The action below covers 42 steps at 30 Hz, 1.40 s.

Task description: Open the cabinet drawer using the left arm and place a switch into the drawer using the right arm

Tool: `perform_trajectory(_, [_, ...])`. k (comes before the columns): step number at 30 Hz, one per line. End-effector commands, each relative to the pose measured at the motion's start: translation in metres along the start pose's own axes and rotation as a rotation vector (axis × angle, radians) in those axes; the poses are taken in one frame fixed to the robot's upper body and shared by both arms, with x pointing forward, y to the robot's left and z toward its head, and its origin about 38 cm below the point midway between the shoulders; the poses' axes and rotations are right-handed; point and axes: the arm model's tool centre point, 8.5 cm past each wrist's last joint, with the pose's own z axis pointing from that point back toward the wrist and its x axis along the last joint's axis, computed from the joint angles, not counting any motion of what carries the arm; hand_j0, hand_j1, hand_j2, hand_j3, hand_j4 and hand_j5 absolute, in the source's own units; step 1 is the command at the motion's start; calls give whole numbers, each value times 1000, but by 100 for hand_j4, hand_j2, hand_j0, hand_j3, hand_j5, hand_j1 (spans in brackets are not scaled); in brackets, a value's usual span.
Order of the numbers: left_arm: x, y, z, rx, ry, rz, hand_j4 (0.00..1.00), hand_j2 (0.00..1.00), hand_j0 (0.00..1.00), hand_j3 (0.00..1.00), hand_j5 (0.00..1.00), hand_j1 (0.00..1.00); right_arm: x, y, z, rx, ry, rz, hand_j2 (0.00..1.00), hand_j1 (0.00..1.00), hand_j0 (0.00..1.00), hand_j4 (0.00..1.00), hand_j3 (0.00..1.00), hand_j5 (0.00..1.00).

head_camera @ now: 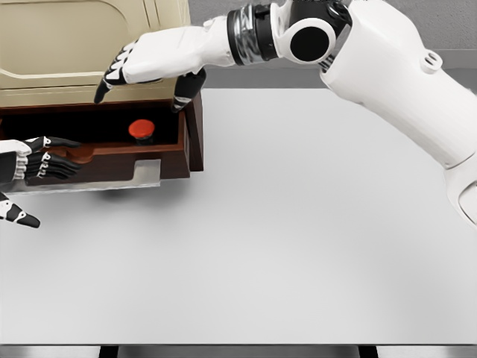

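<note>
White table [298,246] bears an open drawer [97,160].

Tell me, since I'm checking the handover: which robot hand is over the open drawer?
The right robot hand, fingers spread, holding nothing, above the dark wooden drawer with the red round switch. The left robot hand is at the drawer's front.

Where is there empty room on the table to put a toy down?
Nearly the whole white table is bare: everything right of the open drawer and in front of it, down to the near edge. It's crowded at the far left, where the red switch lies in the drawer, the right hand hovers above, and the left hand is at the drawer front.
</note>
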Motion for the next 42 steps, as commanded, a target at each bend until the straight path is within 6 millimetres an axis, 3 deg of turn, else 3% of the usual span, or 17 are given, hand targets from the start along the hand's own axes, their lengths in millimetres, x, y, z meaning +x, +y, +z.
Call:
perform_trajectory(1, [4, 6, 4, 33, -4, -10, 100, 100, 100, 100, 100, 100, 8, -1, 4, -5, -56, 38, 100, 100, 100, 100, 100, 100])
perform_trajectory(3, [5, 6, 4, 33, -8, -11, 100, 100, 100, 100, 100, 100, 3, 10, 29, 6, -24, 39, 100, 100, 100, 100, 100, 100])
perform_trajectory(9, [12, 8, 1, 36, -46, -4, 100, 100, 100, 100, 100, 100, -23, 53, 137, 42, 165, -14, 100, 100, 100, 100, 100, 100])
perform_trajectory(14, [14, 8, 0, 36, -61, 7, 100, 100, 100, 100, 100, 100, -38, 110, 261, 123, 425, -127, 100, 100, 100, 100, 100, 100])
perform_trajectory(20, [21, 7, 1, 36, -150, -22, 100, 100, 100, 100, 100, 100, -40, 182, 343, 97, 621, -312, 100, 100, 100, 100, 100, 100])
perform_trajectory(23, [27, 5, 2, 35, -223, -72, 100, 100, 100, 100, 100, 100, -44, 208, 345, 8, 647, -393, 100, 100, 100, 100, 100, 100])
perform_trajectory(25, [33, 4, 3, 38, -279, -109, 100, 100, 100, 100, 100, 100, -45, 205, 343, -19, 643, -390, 100, 100, 100, 100, 100, 100])
perform_trajectory(28, [38, 1, 5, 37, -371, -162, 100, 100, 100, 100, 100, 100, -49, 205, 320, -41, 597, -395, 100, 100, 100, 100, 100, 100])
perform_trajectory(32, [53, -6, 3, 34, -553, -261, 100, 100, 100, 100, 100, 100, -49, 205, 318, -42, 595, -394, 100, 100, 100, 100, 100, 100])
perform_trajectory(37, [91, -10, -36, -11, -742, -359, 100, 100, 100, 100, 100, 100, -49, 206, 318, -40, 595, -394, 100, 100, 100, 100, 100, 100])
perform_trajectory(39, [98, -22, -66, -58, -817, -356, 100, 100, 100, 100, 100, 100, -49, 206, 318, -40, 595, -394, 100, 100, 100, 100, 100, 100])
perform_trajectory(42, [100, -32, -84, -89, -847, -364, 100, 100, 100, 100, 100, 100, -48, 210, 317, -33, 595, -401, 100, 100, 100, 100, 100, 100])
